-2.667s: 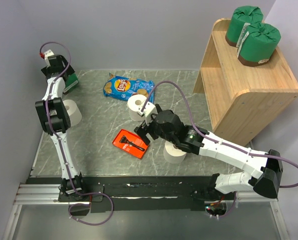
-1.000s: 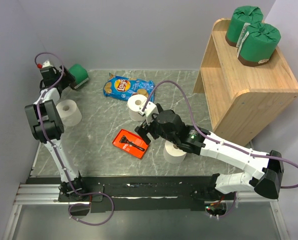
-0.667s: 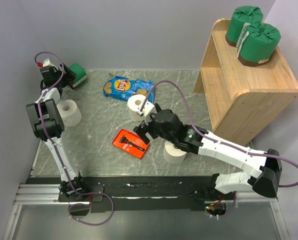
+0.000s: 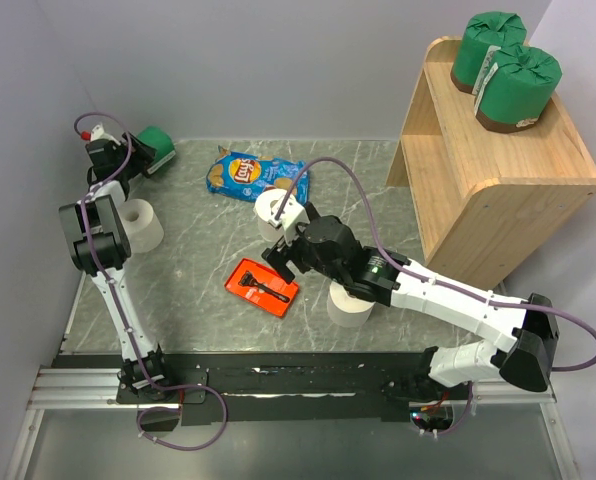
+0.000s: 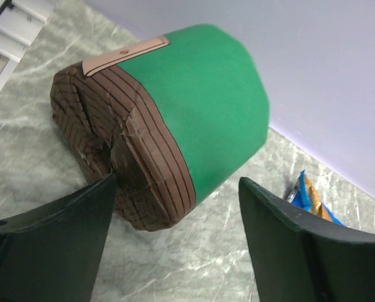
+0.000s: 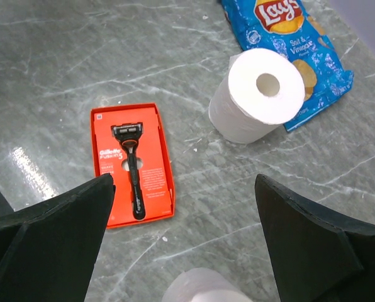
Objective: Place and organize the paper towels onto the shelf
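Note:
A green-wrapped paper towel roll lies on its side at the table's far left corner, its brown end facing my left gripper. That gripper is open. Its left finger is right at the brown end, and the right finger stands apart from the roll. Two green rolls stand on top of the wooden shelf. My right gripper hovers wide open over the table, between a white roll and another white roll. A third white roll stands by the left arm.
A blue chip bag lies at the back middle. The flat red tray holding a razor lies left of my right gripper. A wall runs close along the table's left and far sides. The shelf's lower level opens toward the table.
My left gripper has settled behind the green roll's brown end and its jaws have narrowed a little. The right gripper has drifted slightly left toward the white roll.

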`<state>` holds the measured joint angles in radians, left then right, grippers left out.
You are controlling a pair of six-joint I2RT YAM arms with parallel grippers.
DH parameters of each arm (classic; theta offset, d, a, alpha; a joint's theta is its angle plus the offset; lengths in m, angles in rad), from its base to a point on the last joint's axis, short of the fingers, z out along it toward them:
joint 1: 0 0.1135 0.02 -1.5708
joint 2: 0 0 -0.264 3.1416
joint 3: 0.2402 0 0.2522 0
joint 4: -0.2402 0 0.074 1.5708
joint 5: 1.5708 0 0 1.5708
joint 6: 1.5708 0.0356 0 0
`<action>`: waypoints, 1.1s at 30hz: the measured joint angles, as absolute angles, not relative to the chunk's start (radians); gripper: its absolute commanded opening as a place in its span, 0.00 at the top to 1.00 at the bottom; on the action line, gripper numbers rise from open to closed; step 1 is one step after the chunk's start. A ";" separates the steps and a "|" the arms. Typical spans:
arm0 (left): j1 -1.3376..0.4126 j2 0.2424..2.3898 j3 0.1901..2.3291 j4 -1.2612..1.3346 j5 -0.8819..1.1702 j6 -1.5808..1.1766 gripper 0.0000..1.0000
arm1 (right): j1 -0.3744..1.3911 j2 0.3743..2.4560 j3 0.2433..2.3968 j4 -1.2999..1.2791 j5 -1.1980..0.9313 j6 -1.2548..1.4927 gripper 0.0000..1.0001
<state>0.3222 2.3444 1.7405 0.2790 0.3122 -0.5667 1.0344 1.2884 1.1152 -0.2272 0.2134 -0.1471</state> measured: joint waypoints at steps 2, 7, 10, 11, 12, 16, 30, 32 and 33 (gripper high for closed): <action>0.322 2.345 1.739 0.300 0.319 -0.570 0.26 | 1.034 1.293 1.116 -0.221 0.216 -0.147 0.00; 0.323 2.345 1.739 0.335 0.333 -0.572 0.40 | 1.034 1.330 1.120 -0.221 0.216 -0.148 0.00; 0.323 2.345 1.729 0.355 0.342 -0.570 0.44 | 1.034 1.343 1.121 -0.224 0.216 -0.148 0.00; 0.322 2.345 1.724 0.362 0.344 -0.570 0.45 | 1.034 1.345 1.122 -0.224 0.216 -0.148 0.00; 0.322 2.345 1.721 0.364 0.345 -0.570 0.46 | 1.034 1.346 1.122 -0.224 0.216 -0.148 0.00; 0.323 2.345 1.713 0.373 0.352 -0.572 0.51 | 1.034 1.346 1.126 -0.224 0.217 -0.147 0.00; 0.325 2.344 1.702 0.393 0.377 -0.618 0.63 | 1.034 1.346 1.126 -0.225 0.223 -0.143 0.01; 0.325 2.342 1.694 0.398 0.381 -0.623 0.63 | 1.034 1.346 1.126 -0.225 0.224 -0.143 0.01; 0.325 2.340 1.688 0.400 0.382 -0.625 0.63 | 1.034 1.346 1.126 -0.225 0.224 -0.143 0.01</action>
<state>0.3248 2.3398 1.6878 0.3996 0.3817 -0.6247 1.0344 1.3460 1.1259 -0.2249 0.2237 -0.1429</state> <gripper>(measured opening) 0.379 0.994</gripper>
